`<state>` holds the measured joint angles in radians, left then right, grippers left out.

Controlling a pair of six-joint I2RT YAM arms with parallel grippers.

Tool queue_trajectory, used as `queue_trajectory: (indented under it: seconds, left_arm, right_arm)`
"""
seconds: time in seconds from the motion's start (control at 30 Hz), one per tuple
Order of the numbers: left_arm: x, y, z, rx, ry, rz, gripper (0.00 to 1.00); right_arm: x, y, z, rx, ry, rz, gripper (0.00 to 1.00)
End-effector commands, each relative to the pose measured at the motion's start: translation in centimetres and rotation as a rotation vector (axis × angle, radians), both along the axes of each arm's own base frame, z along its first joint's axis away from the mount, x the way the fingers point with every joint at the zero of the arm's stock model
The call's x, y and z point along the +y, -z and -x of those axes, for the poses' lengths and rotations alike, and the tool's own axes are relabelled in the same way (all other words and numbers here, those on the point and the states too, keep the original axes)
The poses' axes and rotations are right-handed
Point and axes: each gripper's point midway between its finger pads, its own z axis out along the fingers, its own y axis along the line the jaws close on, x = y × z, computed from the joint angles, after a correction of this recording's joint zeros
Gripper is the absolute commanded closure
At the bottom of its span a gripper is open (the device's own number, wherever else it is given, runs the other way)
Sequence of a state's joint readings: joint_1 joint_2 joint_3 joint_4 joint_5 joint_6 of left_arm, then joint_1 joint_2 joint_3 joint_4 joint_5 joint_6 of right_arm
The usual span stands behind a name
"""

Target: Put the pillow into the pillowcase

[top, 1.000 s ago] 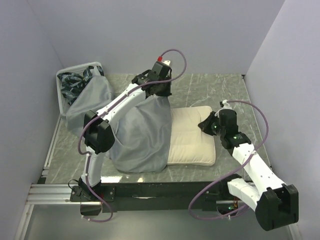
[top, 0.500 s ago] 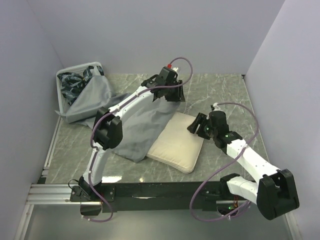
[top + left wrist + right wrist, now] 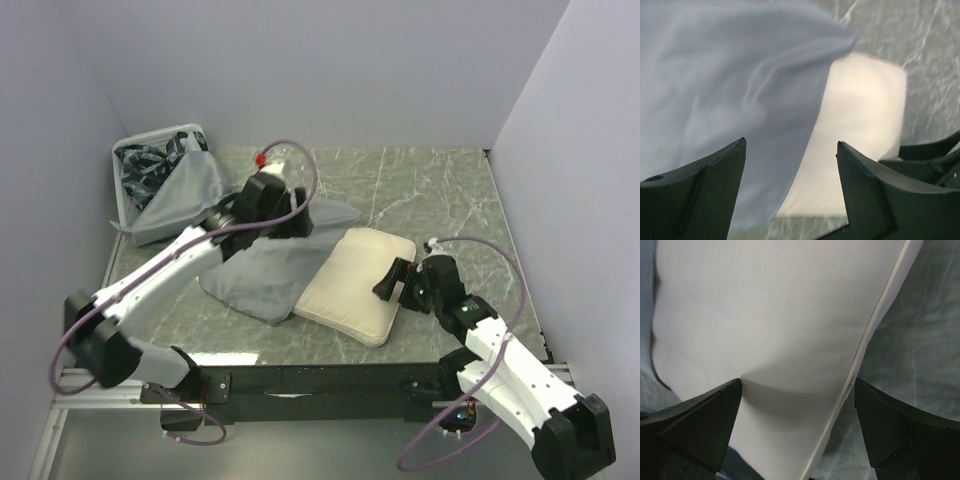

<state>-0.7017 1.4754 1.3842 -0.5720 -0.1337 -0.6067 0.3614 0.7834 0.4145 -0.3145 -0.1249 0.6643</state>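
Note:
The cream pillow point(image 3: 355, 282) lies slantwise on the table, plain face up. Its left edge is overlapped by the limp grey pillowcase point(image 3: 250, 272), which spreads back toward the basket. My left gripper point(image 3: 298, 222) hangs open above the pillowcase's right end, holding nothing. In the left wrist view the pillowcase point(image 3: 730, 90) covers the left side of the pillow point(image 3: 862, 110), with the gripper point(image 3: 791, 142) over both. My right gripper point(image 3: 388, 283) is open at the pillow's right edge. In the right wrist view the pillow point(image 3: 770, 315) fills the gap of the gripper point(image 3: 797, 382), and the left fingertip point(image 3: 732, 390) dents it.
A white basket point(image 3: 123, 204) with dark patterned cloths point(image 3: 150, 160) stands at the back left, partly under the pillowcase. Grey marbled tabletop point(image 3: 440, 190) shows behind and right of the pillow. Plain walls close in the left, back and right.
Both grippers have opened. The left one let go of the pillowcase, which dropped flat, and pulled back to the left. The pillow turned slantwise and the right arm drew nearer.

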Motion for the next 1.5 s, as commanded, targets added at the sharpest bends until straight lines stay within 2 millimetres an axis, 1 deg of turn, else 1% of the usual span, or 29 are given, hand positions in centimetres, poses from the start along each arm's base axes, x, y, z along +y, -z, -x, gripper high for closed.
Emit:
queue_trajectory:
  seconds: [0.0,0.03,0.07,0.13,0.17,0.2,0.23,0.27,0.3,0.43,0.57,0.67,0.83,0.93,0.97,1.03,1.07,1.1,1.13,1.17,1.2,1.23,1.27,1.3,1.33,1.37,1.4,1.43,1.47]
  left_arm:
    - [3.6,3.6,5.1,0.083,-0.034,-0.017,0.21]
    - [3.4,4.1,6.4,0.102,-0.017,-0.003,0.20]
    - [3.5,6.0,8.2,0.149,0.009,-0.010,0.20]
    - [2.8,6.4,10.9,0.172,0.051,0.014,0.19]
    - [2.9,8.1,12.4,0.216,0.071,0.004,0.19]
    - [2.8,8.7,13.7,0.241,0.085,0.001,0.20]
    - [2.7,9.2,14.4,0.270,0.068,0.015,0.21]
    - [3.2,10.9,15.5,0.302,0.064,-0.007,0.22]
    - [3.4,11.3,16.2,0.300,0.062,-0.013,0.24]
    - [5.6,14.2,17.8,0.339,-0.016,-0.060,0.27]
    - [5.8,16.4,17.6,0.329,-0.039,-0.075,0.29]
    - [6.7,18.2,16.7,0.297,-0.113,-0.141,0.31]
    - [8.4,19.1,13.8,0.150,-0.298,-0.148,0.30]
    - [7.6,19.2,12.5,0.109,-0.324,-0.130,0.33]
    - [7.5,19.5,12.1,0.104,-0.325,-0.153,0.39]
    - [6.2,18.5,11.2,0.076,-0.294,-0.155,0.49]
    - [5.9,18.4,11.0,0.072,-0.285,-0.172,0.70]
    - [5.3,17.9,11.2,0.060,-0.242,-0.193,0.81]
    - [4.2,16.6,10.9,0.042,-0.212,-0.178,0.90]
    - [3.2,15.7,11.2,0.045,-0.170,-0.159,0.98]
    - [2.2,14.9,11.7,0.036,-0.078,-0.169,0.99]
    - [1.0,13.0,11.7,0.029,-0.032,-0.143,0.99]
    - [0.1,11.5,12.2,0.019,0.019,-0.123,0.99]
    - [-1.3,10.5,13.4,0.037,0.153,-0.112,0.99]
    - [-2.4,7.9,13.6,0.022,0.213,-0.085,0.99]
    - [-2.9,6.7,14.3,0.025,0.260,-0.085,0.99]
    - [-3.7,5.3,15.0,0.010,0.356,-0.088,0.99]
    - [-4.9,1.5,14.8,-0.045,0.383,-0.048,0.99]
    - [-4.6,1.0,15.6,-0.035,0.415,-0.097,0.99]
  right_arm:
    - [2.0,0.4,3.2,0.027,-0.109,-0.007,0.00]
    - [2.1,0.4,3.7,0.031,-0.107,-0.008,0.00]
    - [2.2,0.4,3.9,0.028,-0.108,0.000,0.00]
    - [2.7,0.3,4.5,0.021,-0.128,-0.012,0.00]
    - [2.7,0.9,4.9,0.032,-0.134,-0.012,0.00]
    - [2.9,1.0,5.1,0.036,-0.142,-0.019,0.00]
    - [3.2,0.9,5.2,0.030,-0.150,-0.036,0.00]
    - [3.3,1.2,5.5,0.036,-0.156,-0.044,0.00]
    - [3.5,1.1,5.6,0.030,-0.164,-0.057,0.00]
    - [2.9,0.4,5.3,0.010,-0.131,-0.045,0.00]
    - [3.0,0.1,5.2,-0.001,-0.138,-0.044,0.00]
    - [3.2,0.0,5.2,-0.005,-0.150,-0.050,0.00]
    - [3.5,0.3,4.9,-0.024,-0.144,-0.067,0.00]
    - [3.9,0.3,4.6,-0.027,-0.143,-0.088,0.00]
    - [3.9,0.2,4.4,-0.031,-0.136,-0.091,0.00]
    - [4.0,-0.4,4.1,-0.050,-0.125,-0.100,0.00]
    - [3.8,-0.6,3.9,-0.061,-0.112,-0.095,0.01]
    - [3.7,-1.0,3.7,-0.077,-0.107,-0.093,0.03]
    - [3.7,-1.6,3.5,-0.092,-0.104,-0.093,0.05]
    - [3.6,-2.0,3.4,-0.104,-0.100,-0.094,0.12]
    - [3.5,-2.3,3.2,-0.119,-0.100,-0.084,0.20]
    - [3.5,-2.9,3.0,-0.128,-0.101,-0.084,0.28]
    - [3.5,-3.2,2.9,-0.135,-0.102,-0.081,0.44]
    - [3.5,-3.4,2.8,-0.138,-0.108,-0.073,0.51]
    - [3.7,-4.2,2.7,-0.148,-0.115,-0.077,0.58]
    - [3.8,-4.5,2.6,-0.153,-0.120,-0.077,0.72]
    - [4.0,-5.5,2.5,-0.166,-0.128,-0.078,0.76]
    - [4.1,-6.2,2.4,-0.174,-0.136,-0.085,0.81]
    - [4.3,-7.0,2.4,-0.187,-0.140,-0.091,0.85]
